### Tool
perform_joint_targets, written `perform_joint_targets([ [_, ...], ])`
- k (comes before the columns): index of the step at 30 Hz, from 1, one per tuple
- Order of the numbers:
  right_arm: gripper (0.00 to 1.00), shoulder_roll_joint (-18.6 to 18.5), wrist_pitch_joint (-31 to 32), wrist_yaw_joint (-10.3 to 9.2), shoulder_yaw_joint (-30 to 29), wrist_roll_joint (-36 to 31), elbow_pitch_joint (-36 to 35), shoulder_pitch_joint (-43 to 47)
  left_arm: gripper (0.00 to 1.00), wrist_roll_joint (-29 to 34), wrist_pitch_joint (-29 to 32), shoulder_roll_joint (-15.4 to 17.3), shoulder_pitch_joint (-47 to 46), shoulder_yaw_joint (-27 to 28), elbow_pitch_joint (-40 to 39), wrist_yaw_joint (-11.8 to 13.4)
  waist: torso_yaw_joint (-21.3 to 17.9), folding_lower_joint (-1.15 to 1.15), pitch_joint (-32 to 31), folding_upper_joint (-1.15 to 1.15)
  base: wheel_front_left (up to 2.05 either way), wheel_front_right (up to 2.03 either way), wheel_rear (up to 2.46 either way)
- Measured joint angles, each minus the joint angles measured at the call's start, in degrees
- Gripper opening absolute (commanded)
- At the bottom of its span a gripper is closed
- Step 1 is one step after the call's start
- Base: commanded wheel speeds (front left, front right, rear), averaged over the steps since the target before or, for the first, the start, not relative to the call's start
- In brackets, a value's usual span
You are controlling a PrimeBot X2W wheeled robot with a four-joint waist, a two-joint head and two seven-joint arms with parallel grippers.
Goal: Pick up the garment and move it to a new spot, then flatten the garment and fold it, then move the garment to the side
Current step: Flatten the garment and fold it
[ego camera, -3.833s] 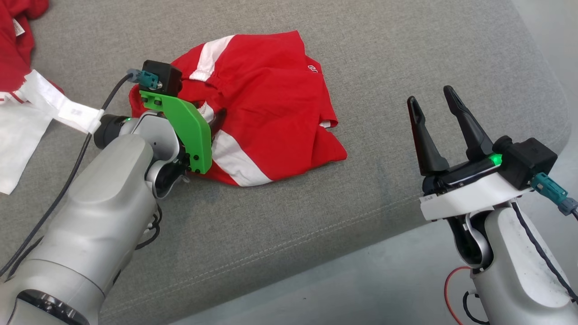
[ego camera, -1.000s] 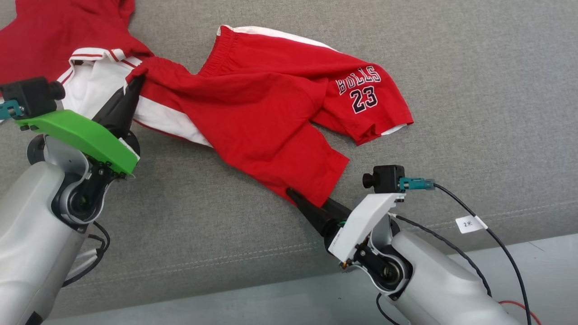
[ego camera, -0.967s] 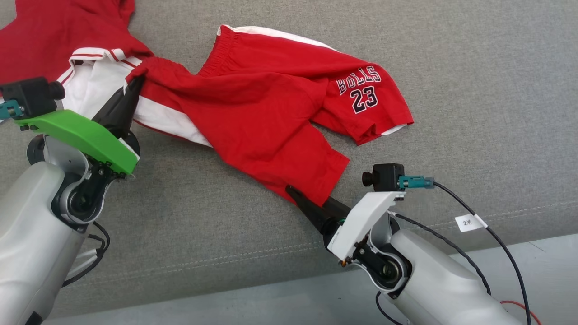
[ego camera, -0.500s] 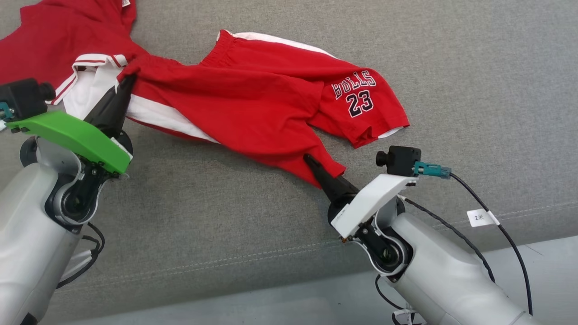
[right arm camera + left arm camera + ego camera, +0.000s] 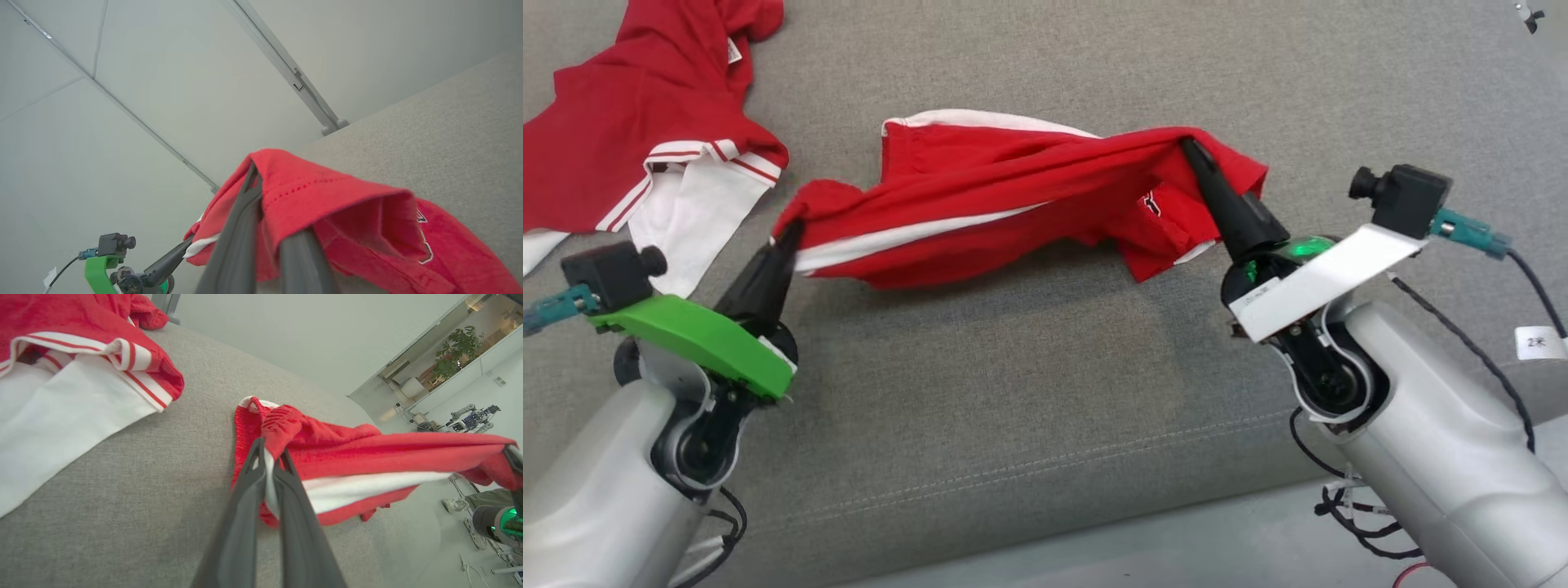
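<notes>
The left gripper (image 5: 789, 232) keeps its fingers pinched on the waistband end of the red shorts (image 5: 980, 175), as it did a second ago. The change is on the right. The right gripper (image 5: 1187, 150) then stood open at the near hem of a leg lying on the grey cushion (image 5: 980, 392). It has since clamped onto that hem and risen up and to the right. The shorts are now strung between the two grippers in a sagging band. The middle looks clear of the cushion, while the printed leg droops below the right fingers and may touch it. The camera has also shifted, so part of the apparent move is not the cloth's.

I judge the pick-up done with both ends secured. Carrying the shorts to a new spot and laying them flat comes next.

Counted left to right:
- one red and white jersey (image 5: 629, 139), far left on the cushion and apart from the shorts
- two grippers
- one pair of shorts
- one white cable tag (image 5: 1535, 342), far right
</notes>
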Motion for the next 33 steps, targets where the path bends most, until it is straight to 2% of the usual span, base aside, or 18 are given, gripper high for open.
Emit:
perform_joint_targets([
  [6,0.00,-5.35,0.09,0.01,-0.68,-0.33,-4.58,0.84,0.00,0.80,3.20,0.01,2.22,-3.98,-3.46,0.00,-0.38,0.00,-1.06,0.00,0.00,0.00,0.00],
  [10,0.00,-9.04,0.65,0.01,-0.19,0.54,-6.55,3.78,0.00,-2.79,7.10,-0.35,3.82,-4.85,-5.43,0.08,-0.24,0.00,-1.25,0.00,0.00,0.00,0.00],
  [13,0.00,-11.81,3.33,0.00,0.63,1.43,-6.80,4.38,0.00,-6.69,9.51,-1.23,3.89,-3.76,-6.28,1.68,-0.04,0.00,-0.64,0.00,0.00,0.00,0.00],
  [16,0.00,-12.85,6.34,0.00,1.33,2.16,-7.00,2.82,0.00,-9.04,13.29,-1.20,2.54,-3.23,-6.35,3.14,0.08,0.00,0.32,0.00,0.00,0.00,0.00],
  [18,0.00,-13.47,8.71,0.00,1.46,2.76,-7.15,-0.17,0.00,-11.56,17.36,-1.45,-0.15,-3.09,-6.22,4.22,0.15,0.00,1.18,0.00,0.00,0.00,0.00],
  [20,0.00,-14.11,11.25,0.00,1.40,3.08,-7.14,-4.60,0.00,-14.38,20.25,-1.80,-3.74,-1.79,-5.42,6.36,0.20,0.00,2.19,0.00,0.00,0.00,0.00],
  [23,0.00,-14.00,15.38,0.00,1.01,3.83,-6.27,-12.72,0.00,-15.89,23.31,-1.42,-11.17,1.13,-3.66,10.46,0.21,0.00,4.00,0.00,0.00,0.00,0.00],
  [26,0.00,-13.33,18.80,-0.02,-0.33,3.86,-3.55,-20.85,0.00,-15.60,25.33,-1.08,-19.73,2.92,-3.04,12.51,0.15,0.00,6.06,0.00,0.00,0.00,0.00],
  [29,0.00,-11.24,20.01,-1.29,-2.79,4.22,-1.43,-29.09,0.00,-13.76,25.17,-1.08,-27.77,5.19,-2.04,13.11,0.04,0.00,8.26,0.00,0.00,0.00,0.00],
  [33,0.00,-8.93,18.74,-3.05,-7.19,2.59,0.16,-40.31,0.00,-10.17,21.31,-1.63,-38.05,9.38,-1.56,13.11,-0.10,0.00,11.33,0.00,0.00,0.00,0.00],
])
